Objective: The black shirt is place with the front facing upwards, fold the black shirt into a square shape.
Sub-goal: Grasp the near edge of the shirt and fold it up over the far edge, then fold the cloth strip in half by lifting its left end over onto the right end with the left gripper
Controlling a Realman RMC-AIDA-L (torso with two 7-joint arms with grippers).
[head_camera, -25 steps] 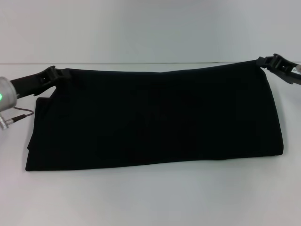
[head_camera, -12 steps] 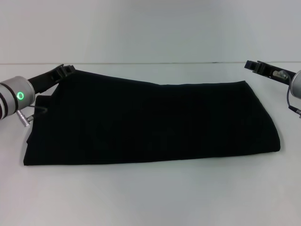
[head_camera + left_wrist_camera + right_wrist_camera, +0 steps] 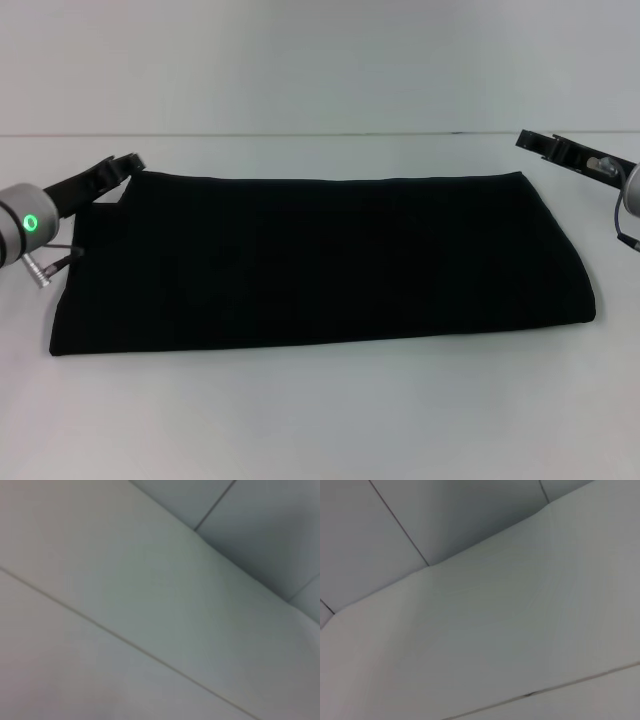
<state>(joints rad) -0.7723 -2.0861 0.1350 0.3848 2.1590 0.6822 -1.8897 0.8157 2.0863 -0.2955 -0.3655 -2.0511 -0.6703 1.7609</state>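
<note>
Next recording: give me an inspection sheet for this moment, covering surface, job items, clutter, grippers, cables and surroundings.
Surface: white table, bare around the cloth.
Job's things: the black shirt lies flat, folded into a long band across the table; no lettering or label shows.
Clutter: nothing seen.
Grippers: left gripper sits at the band's far left corner; whether it grips the cloth cannot be told. Right gripper hangs clear of the band's far right corner, holding nothing.
Cables: a thin dark cable loops at the left wrist beside the shirt's edge; another shows at the right wrist.
Surroundings: plain pale wall behind; both wrist views show only pale panels with seams.
</note>
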